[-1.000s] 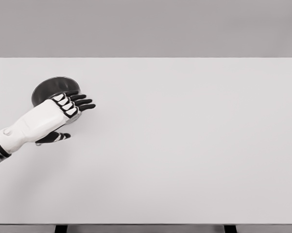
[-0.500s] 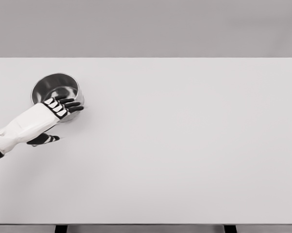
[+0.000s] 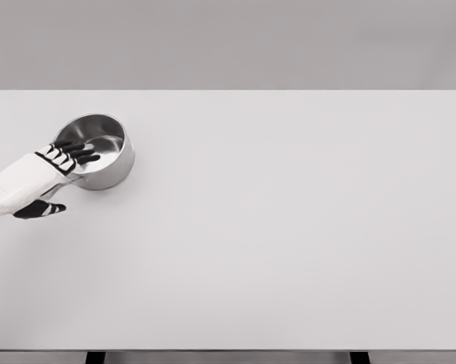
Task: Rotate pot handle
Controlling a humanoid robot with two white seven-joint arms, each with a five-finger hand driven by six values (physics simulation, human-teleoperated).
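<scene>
While over the pot's (image 3: 99, 155) near-left rim, left hand (image 3: 61, 159) open, fingers (image 3: 82, 154) spread into bowl. Pot at table's (image 3: 288, 227) far-left; handle partly seen, between fingers and thumb.

A table (image 3: 288, 227) fills most of the view, its far edge running across the upper part and its near edge along the bottom. On it, toward ten o'clock from the table's middle and near the left edge, stands a pot (image 3: 106, 163), upright with its mouth open to the top. The left hand (image 3: 57, 163) comes in from the left edge at about eight o'clock of the pot; its fingers (image 3: 77, 152) reach over the pot's near-left rim, while the thumb (image 3: 42, 209) lies below, at seven o'clock of the pot, apart from it.
</scene>
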